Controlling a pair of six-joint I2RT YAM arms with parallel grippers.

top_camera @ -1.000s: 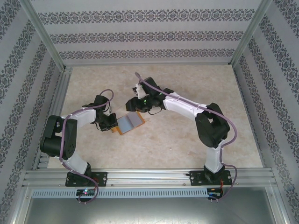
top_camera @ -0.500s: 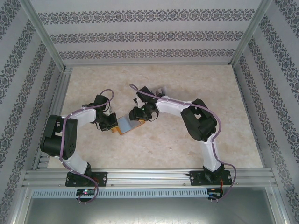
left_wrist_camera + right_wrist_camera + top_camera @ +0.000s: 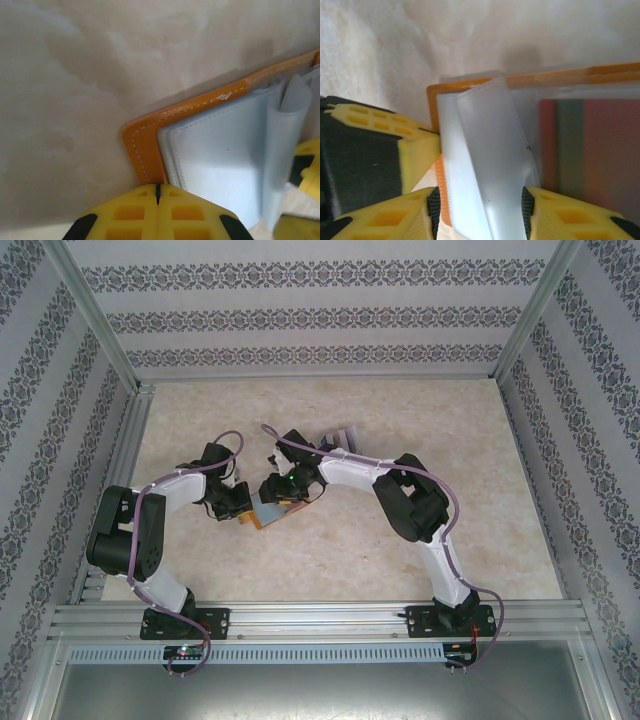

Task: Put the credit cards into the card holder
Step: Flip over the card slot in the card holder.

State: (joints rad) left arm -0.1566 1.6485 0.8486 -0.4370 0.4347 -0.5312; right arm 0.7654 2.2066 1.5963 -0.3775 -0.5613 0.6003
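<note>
Left tool (image 3: 157, 196) clenched at the open card holder (image 3: 142, 145)'s corner on the desk (image 3: 75, 75), right tool (image 3: 480, 196) astride its floppy clear pocket (image 3: 490, 145), grip unclear; stiff, slick credit cards (image 3: 592, 145) probably want an edge pinch.

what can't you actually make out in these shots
Top external: card holder mostly hidden under the right gripper; pocket contents too small.
Right wrist: reddish card blurred behind its clear pocket, cut off by the right edge; print unreadable.
Left wrist: left gripper covers the holder's edge; pinched or only pressed, unclear.
</note>
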